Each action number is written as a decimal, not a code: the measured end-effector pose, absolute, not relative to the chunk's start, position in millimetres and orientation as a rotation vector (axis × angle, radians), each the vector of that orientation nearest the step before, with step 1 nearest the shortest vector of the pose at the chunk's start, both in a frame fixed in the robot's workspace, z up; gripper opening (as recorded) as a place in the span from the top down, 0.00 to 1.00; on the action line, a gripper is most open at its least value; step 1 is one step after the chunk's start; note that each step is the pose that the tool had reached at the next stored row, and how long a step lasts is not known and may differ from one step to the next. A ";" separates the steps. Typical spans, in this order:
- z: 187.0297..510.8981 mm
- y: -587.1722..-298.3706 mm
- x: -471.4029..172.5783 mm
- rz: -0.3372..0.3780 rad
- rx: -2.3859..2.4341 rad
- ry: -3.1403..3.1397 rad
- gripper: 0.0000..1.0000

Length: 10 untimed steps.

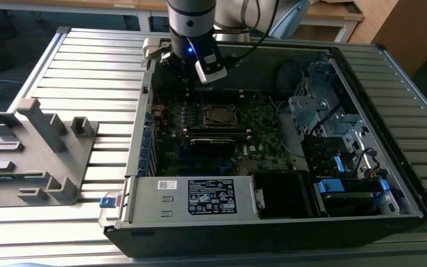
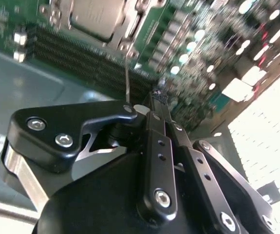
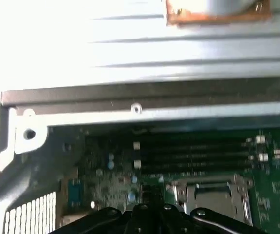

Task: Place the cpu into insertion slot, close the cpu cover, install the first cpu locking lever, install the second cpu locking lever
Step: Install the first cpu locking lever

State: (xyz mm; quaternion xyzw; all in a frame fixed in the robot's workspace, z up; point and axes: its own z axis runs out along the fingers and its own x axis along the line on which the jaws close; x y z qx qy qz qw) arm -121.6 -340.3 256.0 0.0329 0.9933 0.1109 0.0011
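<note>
The cpu (image 2: 97, 14) lies flat in the socket on the green motherboard (image 1: 258, 144), its dull grey top showing through the window of the cpu cover (image 2: 130, 30), which is down around it. In the exterior view the socket (image 1: 217, 114) is near the board's middle. A thin metal locking lever (image 2: 126, 73) stands up beside the socket. My gripper (image 2: 157, 95) hangs above the board at the case's far side, a little away from the socket, fingers together with nothing between them. It also appears in the exterior view (image 1: 187, 79) and in the first wrist view (image 3: 152, 208).
The open computer case (image 1: 135, 139) lies on a slatted metal table (image 1: 87, 67). A power supply (image 1: 191, 197) fills the near end and drive bays (image 1: 324, 111) the exterior view's right. A grey plastic fixture (image 1: 35, 150) stands on the table at the exterior view's left. Memory slots (image 3: 193, 151) run beside the socket.
</note>
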 end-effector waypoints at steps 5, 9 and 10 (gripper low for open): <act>255.8 -340.3 -121.3 0.366 0.103 3.117 0.90; 255.7 -340.2 -120.8 0.404 0.101 3.113 0.90; 255.7 -340.2 -120.6 0.404 0.101 3.113 0.90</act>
